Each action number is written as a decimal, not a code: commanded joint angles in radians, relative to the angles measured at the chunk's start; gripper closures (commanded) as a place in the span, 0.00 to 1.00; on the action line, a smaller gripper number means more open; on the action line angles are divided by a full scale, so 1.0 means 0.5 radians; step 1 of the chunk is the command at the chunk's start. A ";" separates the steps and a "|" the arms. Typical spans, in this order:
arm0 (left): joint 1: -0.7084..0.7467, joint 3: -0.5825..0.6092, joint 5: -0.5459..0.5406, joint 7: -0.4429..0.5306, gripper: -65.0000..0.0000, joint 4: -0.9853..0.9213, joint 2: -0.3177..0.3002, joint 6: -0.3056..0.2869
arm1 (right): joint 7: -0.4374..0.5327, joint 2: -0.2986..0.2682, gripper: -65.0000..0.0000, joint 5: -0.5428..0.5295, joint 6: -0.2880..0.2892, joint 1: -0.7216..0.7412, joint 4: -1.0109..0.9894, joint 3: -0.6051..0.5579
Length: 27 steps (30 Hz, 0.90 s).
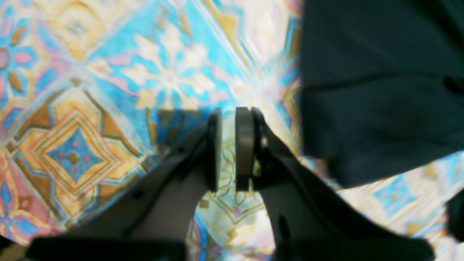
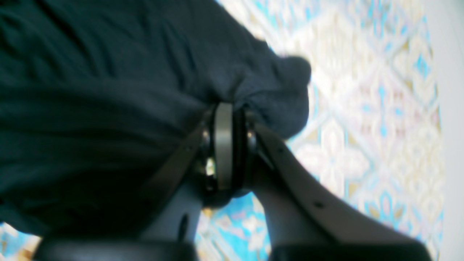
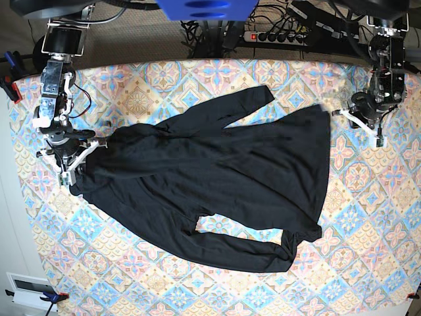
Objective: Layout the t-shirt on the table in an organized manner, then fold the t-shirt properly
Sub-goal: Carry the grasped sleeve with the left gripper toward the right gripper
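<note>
My right hand [image 2: 232,145] is pinched tight on a bunched corner of the black t-shirt [image 3: 217,178], up by the shoulder end, and the wrist view shows fabric gathered into a knot right at my pads. My left hand [image 1: 229,148] stands a narrow crack apart over bare patterned cloth with nothing between its pads; the shirt's hem edge lies just beside it, not touching. In the base view this hand [image 3: 368,118] sits near the surface's [image 3: 368,276] far edge, off the garment.

The shirt lies spread across the middle of the surface, body roughly flat, one long sleeve [image 3: 230,108] angled up toward the back edge and the other sleeve [image 3: 243,250] doubled along the near side with a loop of surface showing through.

What worries me: only one end is held. If I pull with my right hand now, the whole garment will likely slide toward that side instead of stretching flat, and the hem may crumple. The knot in my grip could also drag a hidden second layer, leaving a crease at the shoulder. The near sleeve is already folded on itself; any tug could twist it further under the body. My left hand, opening so close to the hem, might snag the patterned cloth rather than the shirt if it closes carelessly.
</note>
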<state>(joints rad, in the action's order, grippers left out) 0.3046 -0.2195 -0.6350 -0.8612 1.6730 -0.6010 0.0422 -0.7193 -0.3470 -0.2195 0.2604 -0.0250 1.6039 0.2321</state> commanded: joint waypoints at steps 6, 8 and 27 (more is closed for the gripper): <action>0.058 -0.146 -0.300 0.005 0.89 0.034 0.056 -0.003 | 0.056 -0.035 1.00 -0.017 -0.007 0.036 0.034 0.016; 0.107 -0.146 -0.392 0.002 0.89 0.111 0.056 -0.003 | 0.056 -0.035 1.00 -0.017 -0.007 0.036 0.034 0.013; -0.049 0.655 0.158 -0.357 0.59 0.341 0.614 0.012 | 0.068 -0.035 1.00 -0.017 -0.007 0.036 0.037 0.007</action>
<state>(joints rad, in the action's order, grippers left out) 0.2844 0.1078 -0.5438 -1.0435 1.8374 -0.2958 0.0498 -0.7078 -0.3473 -0.2237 0.2611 -0.0235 1.6035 0.2306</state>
